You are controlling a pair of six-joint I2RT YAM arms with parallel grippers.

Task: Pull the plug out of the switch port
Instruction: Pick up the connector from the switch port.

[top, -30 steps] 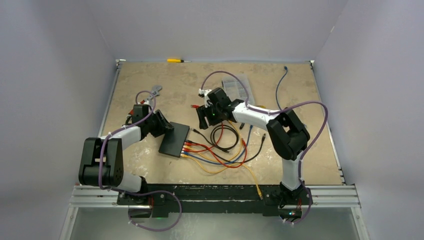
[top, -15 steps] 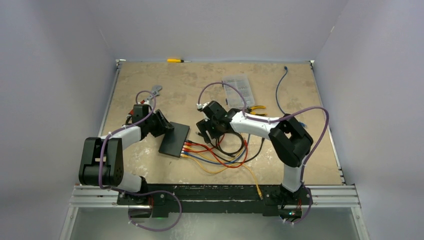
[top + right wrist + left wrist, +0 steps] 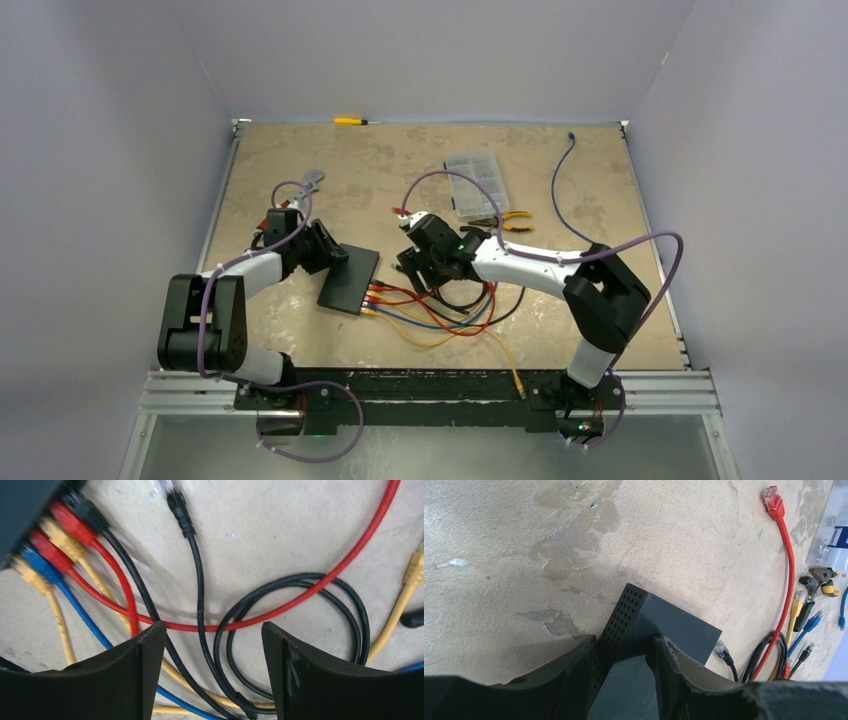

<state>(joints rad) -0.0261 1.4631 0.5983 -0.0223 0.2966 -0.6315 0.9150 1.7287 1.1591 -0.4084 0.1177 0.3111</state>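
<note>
Six plugs seated in switch, left tool clamping it

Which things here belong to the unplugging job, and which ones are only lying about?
For the job: switch, plugged cables, left claw gripping the switch, open right claw.
Lying about: organiser box, screwdriver, pliers, loose blue cable.

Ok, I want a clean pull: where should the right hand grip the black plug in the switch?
Grip the black plug by its short boot right at the switch, not the thin cable. It ends the row, with a red plug tight against one side, so the right hand likely does best coming from above, one finger on the free side.
</note>
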